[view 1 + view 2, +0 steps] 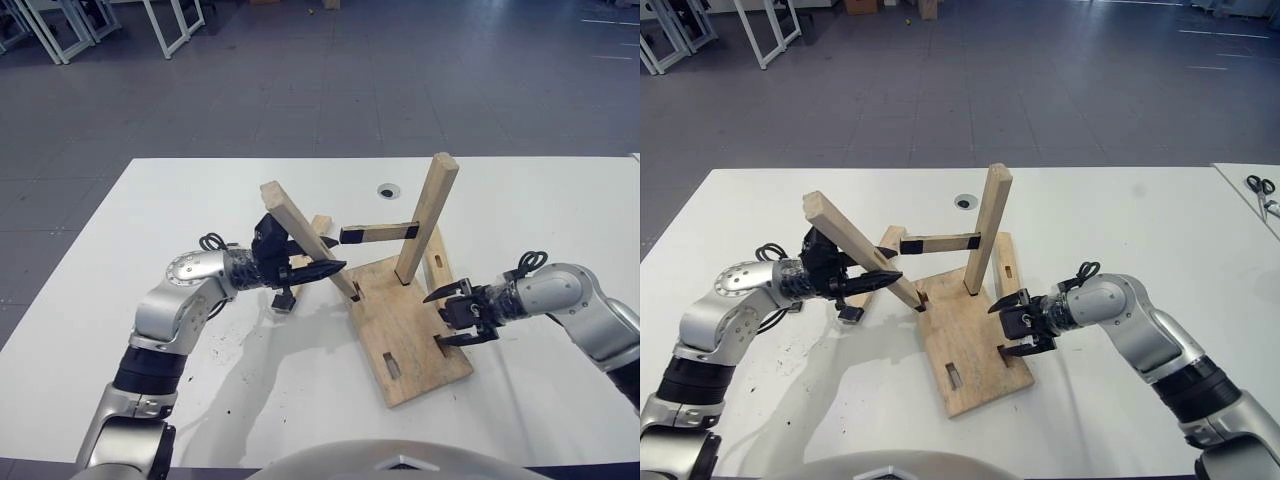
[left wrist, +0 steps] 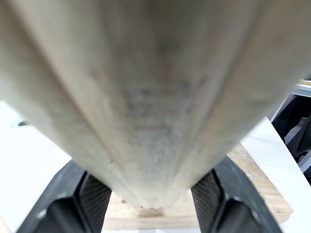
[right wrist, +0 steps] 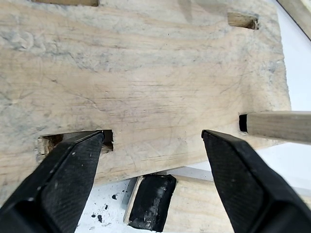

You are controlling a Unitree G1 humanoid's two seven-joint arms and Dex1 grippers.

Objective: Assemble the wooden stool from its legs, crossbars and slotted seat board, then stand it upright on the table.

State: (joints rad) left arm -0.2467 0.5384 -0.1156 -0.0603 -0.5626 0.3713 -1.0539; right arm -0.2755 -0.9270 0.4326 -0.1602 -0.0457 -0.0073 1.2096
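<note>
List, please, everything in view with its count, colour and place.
table: one, white.
seat board: one, light wood, lying mid-table.
legs: two, light wood; upright leg in the board, slanted leg in the left gripper.
crossbar: one, wood with black ends, between the legs.
loose pieces: two, light wood, on the table: left piece, right piece.
left gripper: one, black, shut on the slanted leg.
right gripper: one, black, open at the board's right edge.

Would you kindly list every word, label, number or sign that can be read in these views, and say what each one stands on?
None can be read. The seat board, the tilted leg, the upright leg, the crossbar and the white table carry no print that shows.
</note>
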